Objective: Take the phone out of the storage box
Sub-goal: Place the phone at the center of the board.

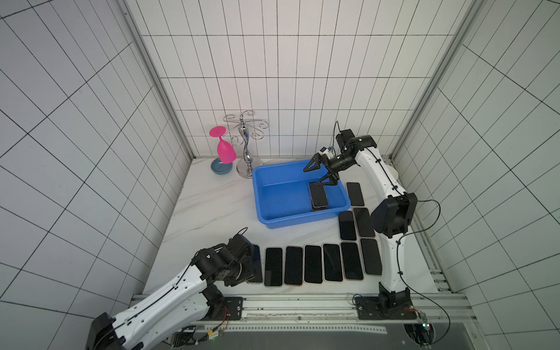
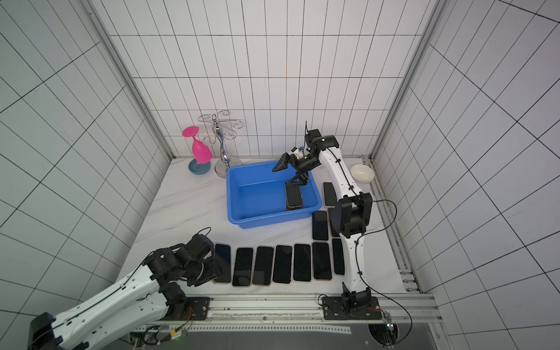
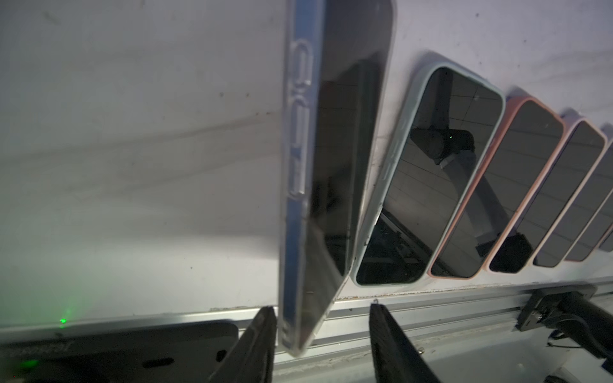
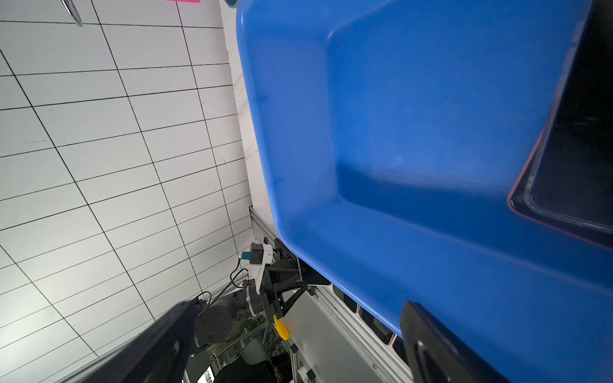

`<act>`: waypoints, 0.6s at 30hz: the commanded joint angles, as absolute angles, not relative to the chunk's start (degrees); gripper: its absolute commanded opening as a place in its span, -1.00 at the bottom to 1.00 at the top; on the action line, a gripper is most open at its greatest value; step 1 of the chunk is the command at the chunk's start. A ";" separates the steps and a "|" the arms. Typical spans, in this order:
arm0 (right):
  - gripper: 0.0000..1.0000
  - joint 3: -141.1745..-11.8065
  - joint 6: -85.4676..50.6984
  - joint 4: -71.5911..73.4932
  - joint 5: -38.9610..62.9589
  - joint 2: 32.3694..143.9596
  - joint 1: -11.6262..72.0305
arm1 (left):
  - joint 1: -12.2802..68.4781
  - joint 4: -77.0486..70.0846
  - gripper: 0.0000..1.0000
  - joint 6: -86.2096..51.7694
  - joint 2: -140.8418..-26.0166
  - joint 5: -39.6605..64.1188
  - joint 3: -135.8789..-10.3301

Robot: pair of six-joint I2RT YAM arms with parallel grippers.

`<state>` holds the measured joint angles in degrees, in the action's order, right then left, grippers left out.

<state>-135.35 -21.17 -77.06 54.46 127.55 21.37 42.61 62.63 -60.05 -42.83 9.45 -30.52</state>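
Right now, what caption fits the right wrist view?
Right hand open over the blue storage box, a dark phone lying inside.

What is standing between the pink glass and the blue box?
The silver rack with curly hooks stands between the pink glass and the blue box. Both top views show it.

Both top views look steeply down from high above the front edge onto the whole tabletop (image 1: 212, 206), sharing nearly everything. The left wrist camera skims low and close along the row of phones (image 3: 431, 179). The right wrist camera peers closely into the storage box (image 4: 414, 116), also seen from above.
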 commanded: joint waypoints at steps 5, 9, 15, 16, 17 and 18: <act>0.98 -134.91 -20.13 -78.20 55.00 128.47 21.96 | 42.52 65.79 0.19 -60.68 -47.72 5.34 -35.34; 0.98 -134.91 -20.13 -78.22 54.93 128.44 22.06 | 42.07 71.42 0.23 -62.23 -53.68 -1.17 -43.51; 0.98 -135.00 -20.13 -78.31 54.93 128.56 22.15 | 28.09 72.32 -0.10 -60.28 -61.34 -5.30 -47.59; 0.98 -135.00 -20.08 -78.39 54.92 128.50 22.15 | 25.51 70.65 -0.35 -59.90 -62.33 -3.94 -46.20; 0.98 -134.91 -20.04 -78.53 54.83 128.40 22.15 | 23.58 68.50 -0.63 -59.77 -63.16 -2.80 -44.15; 0.98 -134.83 -20.01 -78.57 54.76 128.27 22.15 | 22.17 66.57 -0.81 -59.82 -63.77 -1.95 -42.43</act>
